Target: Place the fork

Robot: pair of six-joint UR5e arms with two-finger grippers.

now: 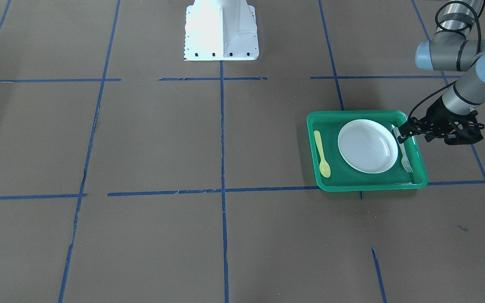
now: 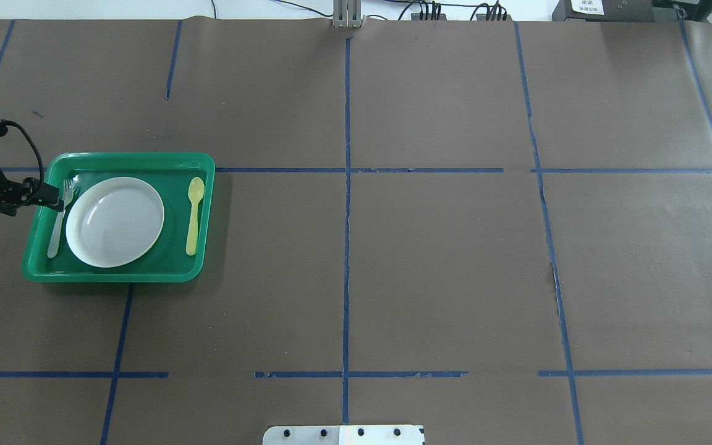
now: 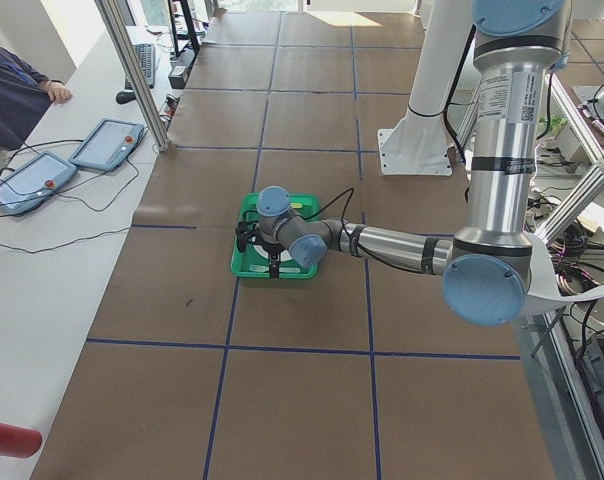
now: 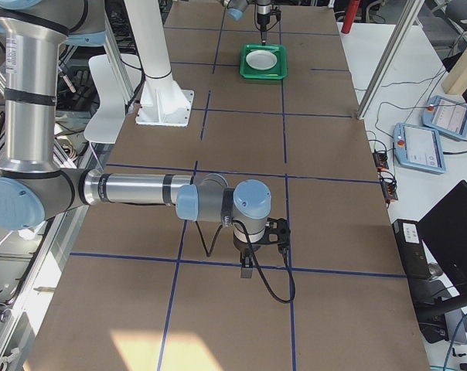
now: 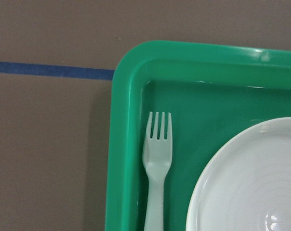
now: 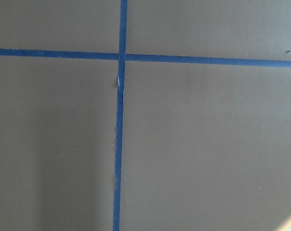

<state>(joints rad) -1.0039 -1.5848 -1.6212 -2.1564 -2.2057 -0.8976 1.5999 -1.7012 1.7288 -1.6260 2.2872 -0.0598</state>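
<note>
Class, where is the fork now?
Overhead view, far left: the fork lies in the tray, between its left wall and the plate.

Brown table point(image 2: 455, 278), blue tape lines point(image 2: 347, 247)

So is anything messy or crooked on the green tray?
Nothing stands out. The fork lies flat inside the tray, along one side of the plate, and the spoon lies along the other side. Nothing looks spilled or broken.
</note>
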